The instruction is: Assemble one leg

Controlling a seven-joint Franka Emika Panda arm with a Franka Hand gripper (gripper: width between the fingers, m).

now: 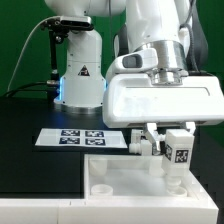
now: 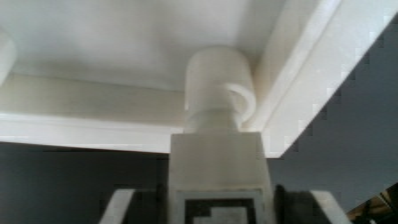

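Leg (image 1: 178,150) is rigid moulded plastic: light, smooth-sided, not fragile. I'd expect it to slip or twist in a loose pinch rather than bend. Best hold is across the flat sides of the block, away from the peg (image 2: 215,85), which must be free for the socket. That's the hold now: gripper (image 1: 168,140) jaws pinching the block end, leg upright, peg pointing down at the tray (image 1: 105,180). Position is over the tray's corner on the exterior view's right, just inside the rim. Wrist view puts the peg tip right at the inner corner. Can't tell whether it's touching the tray floor or just above, too blurry. Looks: white oblong block, black-and-white square tags on two faces, stepping down to a short round white peg with a domed end. Marker board (image 1: 80,138) lies on the table (image 1: 30,170) beyond the tray, apart from the leg.
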